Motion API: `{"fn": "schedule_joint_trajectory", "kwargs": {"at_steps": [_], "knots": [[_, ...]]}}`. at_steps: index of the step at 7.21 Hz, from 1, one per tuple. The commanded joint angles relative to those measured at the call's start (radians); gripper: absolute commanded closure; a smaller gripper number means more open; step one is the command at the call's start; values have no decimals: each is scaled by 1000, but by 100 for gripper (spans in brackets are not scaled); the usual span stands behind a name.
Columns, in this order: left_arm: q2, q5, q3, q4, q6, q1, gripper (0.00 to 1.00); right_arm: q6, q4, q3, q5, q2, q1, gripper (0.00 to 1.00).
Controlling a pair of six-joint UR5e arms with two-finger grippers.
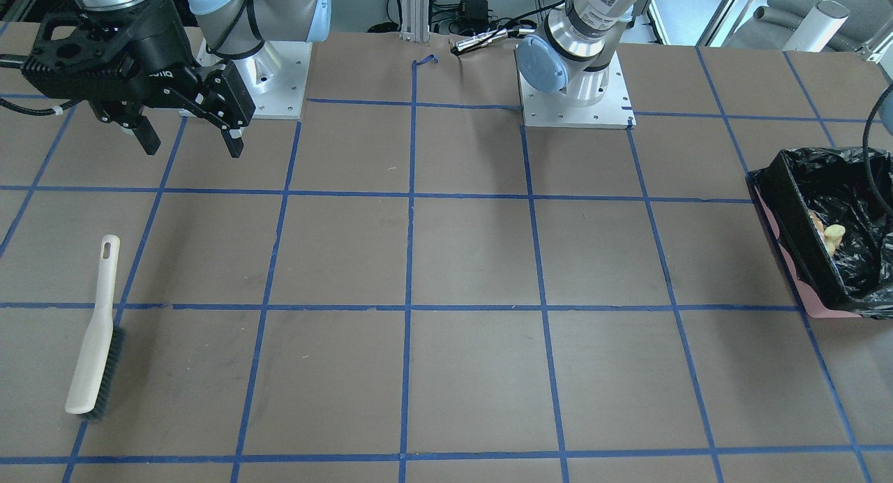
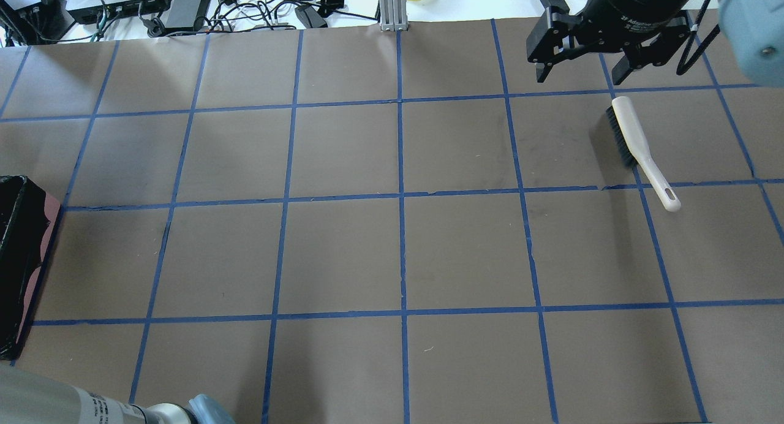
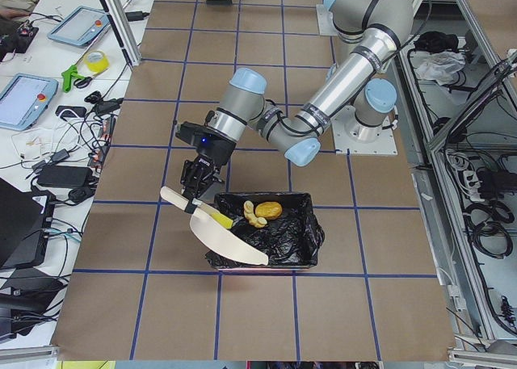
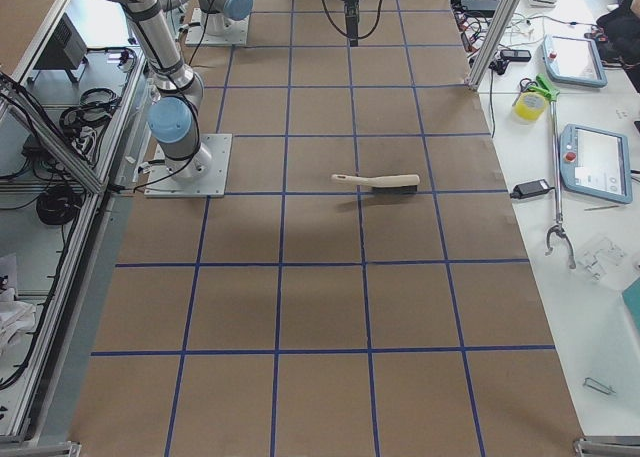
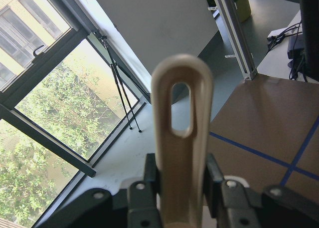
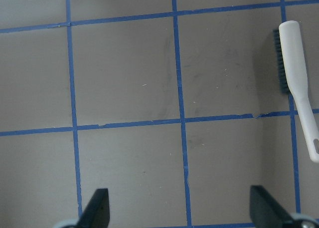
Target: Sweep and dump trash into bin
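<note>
Left pincer (image 5: 182, 177): pressed onto the dustpan (image 3: 232, 241) handle. The handle's looped end sticks out past my fingers (image 5: 151, 172).
Left arm: reached out from its base with the elbow bent and the forearm running toward the bin (image 3: 305, 224). The wrist is folded so my pincer hangs just beside the bin, above the table (image 1: 474, 259).
Dustpan pose: off the table and tilted. The handle end is high at my pincer, and the wide end is lower, across the bin's rim on the side nearest my pincer.
Trash: the orange-brown lump (image 3: 270, 210) and cream crescent (image 3: 252, 215) lie together on the black bag inside the bin, just past the dustpan from my left pincer. The yellow-green piece (image 3: 220, 220) shows at the dustpan's edge by the rim. Whether it rests in the bin or on the pan I cannot tell.
Right pincer (image 1: 193, 149): spread wide and holding nothing. Its fingers (image 6: 97, 208) point down at the table from well above it.
Right arm: raised high, the upper part rising from the base and the forearm carried across over the table, with the wrist turned straight down.
Brush (image 2: 637, 143): flat on the table below my right pincer and off to one side, not touching it. The handle's holed end points away from the bristle end. It is well apart from my left pincer and the bin.
</note>
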Motion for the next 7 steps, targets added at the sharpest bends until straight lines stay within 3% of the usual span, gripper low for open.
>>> {"fn": "schedule_joint_trajectory", "kwargs": {"at_steps": [1, 7], "knots": [[3, 0, -26, 41, 14, -7, 100, -1, 0, 0, -2, 0, 0, 0], [20, 3, -80, 96, 97, -50, 100, -1, 0, 0, 1, 0, 0, 0]]}}
